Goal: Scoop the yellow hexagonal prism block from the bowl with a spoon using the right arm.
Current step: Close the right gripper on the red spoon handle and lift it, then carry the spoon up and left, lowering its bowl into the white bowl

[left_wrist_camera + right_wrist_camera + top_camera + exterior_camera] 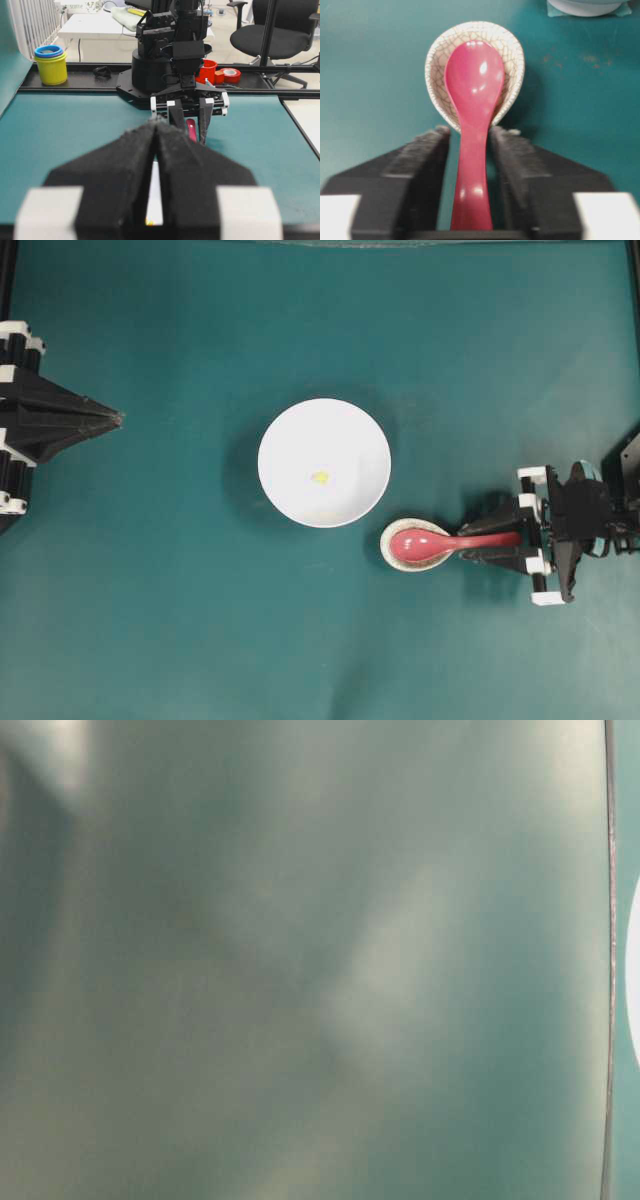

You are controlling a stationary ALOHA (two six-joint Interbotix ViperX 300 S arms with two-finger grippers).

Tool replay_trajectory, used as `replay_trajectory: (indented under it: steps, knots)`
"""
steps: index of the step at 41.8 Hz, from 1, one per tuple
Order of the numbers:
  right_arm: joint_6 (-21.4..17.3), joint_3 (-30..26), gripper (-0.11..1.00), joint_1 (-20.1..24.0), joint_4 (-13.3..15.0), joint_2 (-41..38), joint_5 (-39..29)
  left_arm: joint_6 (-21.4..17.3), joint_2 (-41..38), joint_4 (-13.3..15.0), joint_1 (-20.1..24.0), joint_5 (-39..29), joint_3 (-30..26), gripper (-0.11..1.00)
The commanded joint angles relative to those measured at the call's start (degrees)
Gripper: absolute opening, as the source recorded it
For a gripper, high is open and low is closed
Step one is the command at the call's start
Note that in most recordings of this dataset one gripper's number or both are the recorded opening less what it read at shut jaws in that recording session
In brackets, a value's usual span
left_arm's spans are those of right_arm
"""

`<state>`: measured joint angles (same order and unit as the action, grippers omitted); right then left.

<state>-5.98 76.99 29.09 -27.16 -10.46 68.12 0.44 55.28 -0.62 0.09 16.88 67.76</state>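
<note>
**Right gripper astride spoon handle, block sits in bowl**

Overhead view: white bowl (324, 462) sits mid-table on the teal mat (200, 620). The yellow hexagonal prism block (320, 477) lies inside it, near the centre of the bowl floor, a bit toward the lower side. Just beside the bowl's lower-right rim is a small crackle-glazed spoon rest (392, 552), w/ the pink-red spoon (440, 541) lying in it: scoop in the rest, handle pointing right.

Right gripper (497, 539) is down at the handle's scoop end. Right wrist cam: spoon (472, 125) runs straight up the middle, scoop facing up in the rest (512, 55), handle btwn the two black fingers (422, 160). Jaws stand either side of the handle w/ a thin strip of mat visible on each side, so apart and not clamped on it. Bowl edge (585, 6) shows at top of that view.

Left gripper (112, 420) is at the far left, well apart from bowl and spoon, pointing right; its fingers (125, 165) meet at the tips, holding nothing. Left wrist cam also catches the right gripper (189, 122) head-on w/ spoon handle (191, 131) btwn its fingers.

Table-level view is a blur of teal; only a white sliver at the right edge.
</note>
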Motion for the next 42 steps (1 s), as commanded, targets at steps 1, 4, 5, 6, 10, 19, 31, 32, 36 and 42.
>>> replay_trajectory:
  steps: [1,4,5,6,10,19,31,32,36,42]
  knots:
    - [0.0,-0.4,0.32,0.2,-0.2,0.7,0.5,0.1,-0.6,-0.1,0.0,0.1,-0.9,0.00]
    - [0.0,-0.5,0.22,0.2,-0.1,0.8,0.6,0.1,-0.5,-0.1,0.0,-0.4,-0.9,0.00]
    - [0.0,-0.6,0.22,0.2,-0.2,1.1,0.7,0.1,-0.6,0.0,-0.1,-0.6,-0.9,0.00]
    - [0.0,-0.6,0.22,0.2,-0.1,1.2,0.8,0.1,-0.6,-0.1,-0.1,-0.9,-0.9,0.00]
    - [0.2,-1.1,0.22,0.2,-0.2,3.5,0.7,0.1,-0.5,-0.1,-0.1,-1.5,-0.9,0.00]
    - [2.6,-1.9,0.22,0.2,0.1,13.2,-5.8,0.1,-0.6,-0.1,-0.1,-1.7,-0.9,0.00]
    - [10.5,-5.5,0.22,-3.9,0.1,30.7,-28.3,0.0,-0.6,0.0,-0.1,-1.7,-1.0,0.00]
    - [11.0,-6.0,0.22,-4.4,0.1,31.8,-30.3,0.0,-0.6,-0.1,-0.1,-1.7,-1.0,0.00]
    - [12.8,-8.5,0.22,-8.0,0.1,37.1,-40.9,-0.2,-0.5,-0.1,-0.1,-1.7,-1.0,0.00]
    - [14.3,-12.7,0.22,-14.0,0.2,41.5,-54.3,-0.7,-0.5,-0.1,-0.1,-2.0,-1.0,0.00]
